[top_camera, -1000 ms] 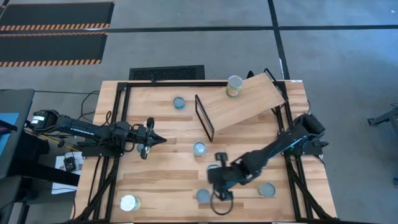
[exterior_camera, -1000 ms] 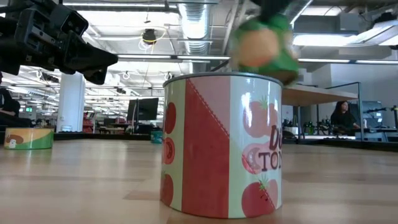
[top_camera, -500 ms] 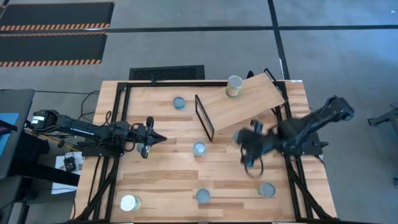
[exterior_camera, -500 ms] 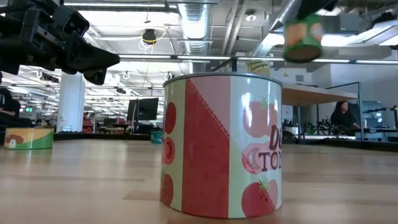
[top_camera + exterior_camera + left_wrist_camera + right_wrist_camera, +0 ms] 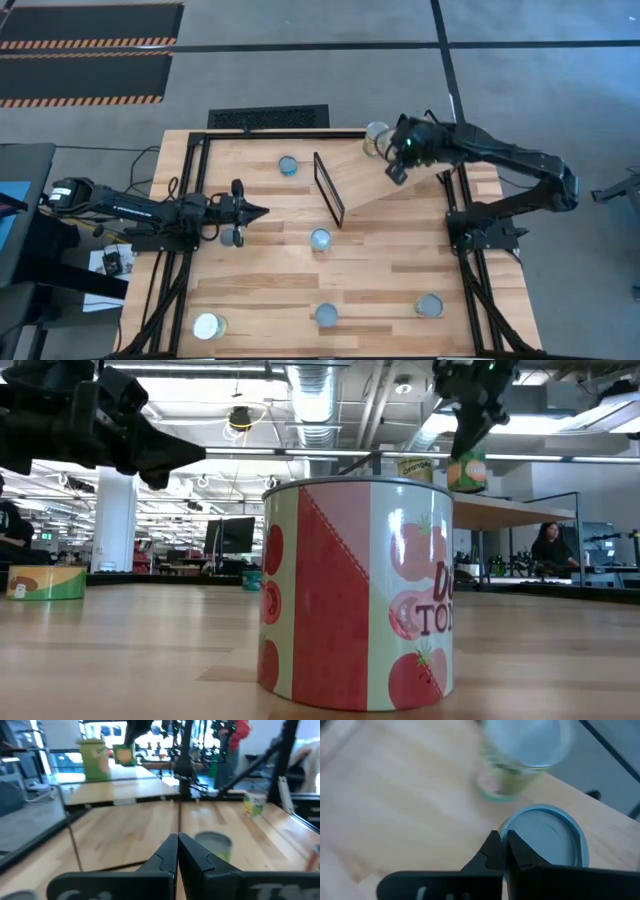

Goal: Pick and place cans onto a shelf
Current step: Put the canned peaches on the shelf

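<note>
Right gripper [image 5: 397, 158] pinching a round silver-topped can [image 5: 547, 837] above slanted light-wood shelf [image 5: 375, 180]; left gripper [image 5: 258, 211] pressed shut

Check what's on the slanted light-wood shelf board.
One silver-topped can stands on the shelf. The right gripper holds a green-labelled can beside it; the arm hides whether that one touches down. Left gripper waits far from it.

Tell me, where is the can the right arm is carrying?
In the high view, the carried can is in the right hand, over the far end of the shelf, right beside the can already standing there.
</note>
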{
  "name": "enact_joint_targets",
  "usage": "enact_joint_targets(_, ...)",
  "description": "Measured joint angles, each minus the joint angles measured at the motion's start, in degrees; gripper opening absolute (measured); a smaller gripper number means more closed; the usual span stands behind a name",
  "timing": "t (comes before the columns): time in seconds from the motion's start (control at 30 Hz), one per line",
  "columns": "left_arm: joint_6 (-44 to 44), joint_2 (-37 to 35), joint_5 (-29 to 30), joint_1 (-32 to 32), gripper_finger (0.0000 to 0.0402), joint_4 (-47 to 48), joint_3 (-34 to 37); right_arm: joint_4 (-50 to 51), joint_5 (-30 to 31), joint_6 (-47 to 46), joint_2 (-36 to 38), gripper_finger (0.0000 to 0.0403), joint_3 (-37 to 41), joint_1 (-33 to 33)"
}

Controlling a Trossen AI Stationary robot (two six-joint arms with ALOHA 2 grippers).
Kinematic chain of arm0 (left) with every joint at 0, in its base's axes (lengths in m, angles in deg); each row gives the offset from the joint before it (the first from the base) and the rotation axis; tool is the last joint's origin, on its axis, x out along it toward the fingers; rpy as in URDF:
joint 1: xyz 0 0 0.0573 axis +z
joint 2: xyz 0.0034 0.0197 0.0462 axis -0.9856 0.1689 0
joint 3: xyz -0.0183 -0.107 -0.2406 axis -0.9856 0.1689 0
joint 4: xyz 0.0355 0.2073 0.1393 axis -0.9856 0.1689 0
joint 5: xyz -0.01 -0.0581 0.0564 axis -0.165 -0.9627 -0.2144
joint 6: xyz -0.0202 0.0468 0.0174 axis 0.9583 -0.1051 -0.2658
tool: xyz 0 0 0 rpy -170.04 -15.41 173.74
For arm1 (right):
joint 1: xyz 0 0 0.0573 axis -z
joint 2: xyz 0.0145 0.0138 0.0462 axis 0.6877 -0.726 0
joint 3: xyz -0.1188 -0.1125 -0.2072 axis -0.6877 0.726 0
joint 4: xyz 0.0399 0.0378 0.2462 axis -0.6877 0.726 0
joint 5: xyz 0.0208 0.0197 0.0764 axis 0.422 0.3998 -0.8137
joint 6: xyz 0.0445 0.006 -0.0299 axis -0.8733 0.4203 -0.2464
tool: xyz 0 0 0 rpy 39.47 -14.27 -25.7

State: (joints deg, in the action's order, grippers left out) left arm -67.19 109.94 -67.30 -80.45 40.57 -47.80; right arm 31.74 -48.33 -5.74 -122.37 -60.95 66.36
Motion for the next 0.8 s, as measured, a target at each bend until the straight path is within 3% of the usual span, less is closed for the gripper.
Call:
enact_joint_targets(0.3,-3.22,-0.02,-1.79,7.92,0.0000,-3.52,-0.35,-6.05,-5.32,2.26,-5.30,0.0005,0.00,11.05)
enact_joint_targets(0.6,-2.20,-0.02,-8.61,14.21,0.0000,-3.01,-1.31,-8.59,-5.93,2.48,-8.97,0.0013,-0.17,12.44)
enact_joint_targets(0.8,-1.79,0.00,-9.00,14.52,0.0000,-1.83,-1.34,-8.65,-5.86,2.05,-9.11,0.0057,-0.17,12.40)
